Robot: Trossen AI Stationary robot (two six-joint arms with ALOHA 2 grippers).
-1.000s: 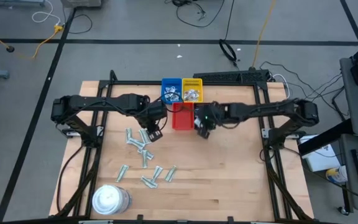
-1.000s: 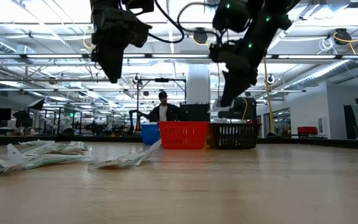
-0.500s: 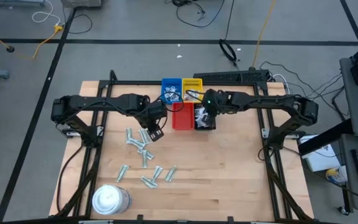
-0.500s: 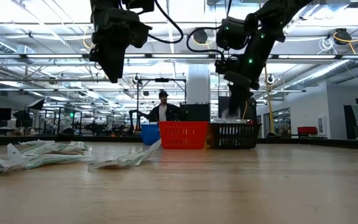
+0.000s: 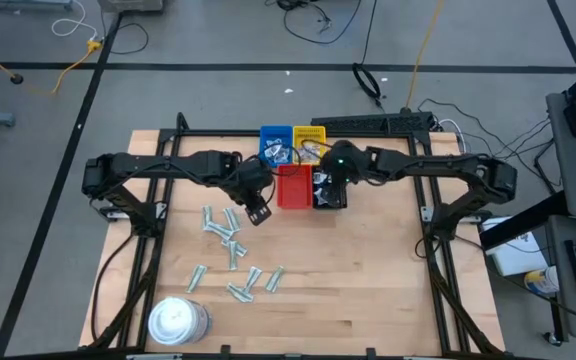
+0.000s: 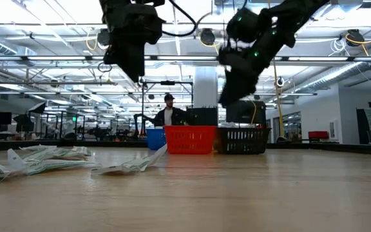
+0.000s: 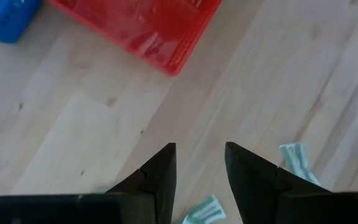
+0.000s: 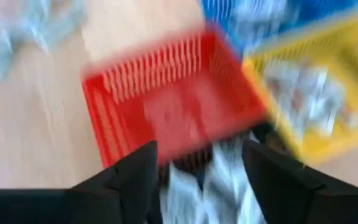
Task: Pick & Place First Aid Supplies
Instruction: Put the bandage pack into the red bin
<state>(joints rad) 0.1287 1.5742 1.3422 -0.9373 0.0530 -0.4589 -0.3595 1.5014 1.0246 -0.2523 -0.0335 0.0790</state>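
Right gripper (image 8: 194,165) over black tray (image 5: 328,190), fingers apart, nothing held; packets (image 8: 219,180) lie right beneath it in tray. Left gripper (image 7: 199,165) above bare table (image 7: 79,124), fingers parted, empty (green strips (image 5: 230,240) scattered just beside).

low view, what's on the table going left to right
packets → blue tray → red tray → black tray
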